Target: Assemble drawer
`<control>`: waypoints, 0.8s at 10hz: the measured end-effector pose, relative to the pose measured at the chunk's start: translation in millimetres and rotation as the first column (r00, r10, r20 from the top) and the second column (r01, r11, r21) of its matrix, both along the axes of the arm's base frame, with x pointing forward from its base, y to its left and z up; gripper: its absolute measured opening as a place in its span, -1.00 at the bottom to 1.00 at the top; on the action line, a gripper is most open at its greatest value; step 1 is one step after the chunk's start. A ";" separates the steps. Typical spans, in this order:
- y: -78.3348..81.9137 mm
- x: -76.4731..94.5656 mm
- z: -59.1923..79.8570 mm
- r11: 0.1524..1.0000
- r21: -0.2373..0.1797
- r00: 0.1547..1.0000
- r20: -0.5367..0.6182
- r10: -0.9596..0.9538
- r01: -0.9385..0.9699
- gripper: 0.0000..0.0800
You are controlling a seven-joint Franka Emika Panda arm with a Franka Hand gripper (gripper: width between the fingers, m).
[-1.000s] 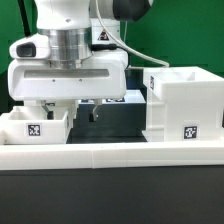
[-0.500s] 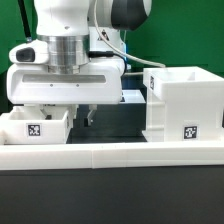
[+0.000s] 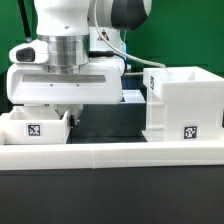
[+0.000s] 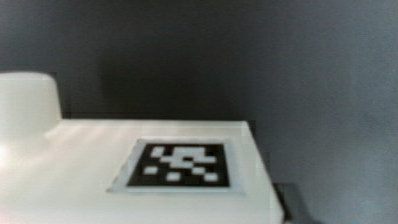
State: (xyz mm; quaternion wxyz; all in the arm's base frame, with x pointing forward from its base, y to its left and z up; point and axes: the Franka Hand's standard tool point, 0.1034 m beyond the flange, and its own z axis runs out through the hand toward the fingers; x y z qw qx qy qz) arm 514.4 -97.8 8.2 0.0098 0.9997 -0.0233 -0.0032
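Observation:
A small white tray with a square tag stands at the exterior view's left, behind the low white border wall. My gripper straddles the tray's right wall; one dark finger shows beside the tray and the other is inside it. The jaws are nearly closed. In the wrist view the tray's tagged white face and a round knob take up the lower left, with one dark fingertip beside the tray's edge. The large boxy casing stands at the right.
The long low white border wall runs across the front. A dark table strip lies between the tray and the casing. A pale flat object sits behind, next to the casing. A green backdrop is behind.
My gripper has moved toward the exterior view's left and a little down. The left finger is now inside the tray. The tray and casing have not moved.

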 end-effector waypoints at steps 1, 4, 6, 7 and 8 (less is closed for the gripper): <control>1.4 0.4 0.0 1.000 0.001 1.000 0.001 0.002 -0.002 -0.87; 1.0 0.4 0.0 1.000 0.001 1.000 0.000 0.001 -0.001 -0.89; 1.0 0.4 0.0 1.000 0.001 1.000 0.001 0.001 -0.001 -0.89; 3.6 0.4 1.4 1.000 0.001 1.000 0.001 0.007 -0.007 -0.89; 10.2 0.6 6.9 1.000 0.006 1.000 0.003 0.027 -0.028 -0.89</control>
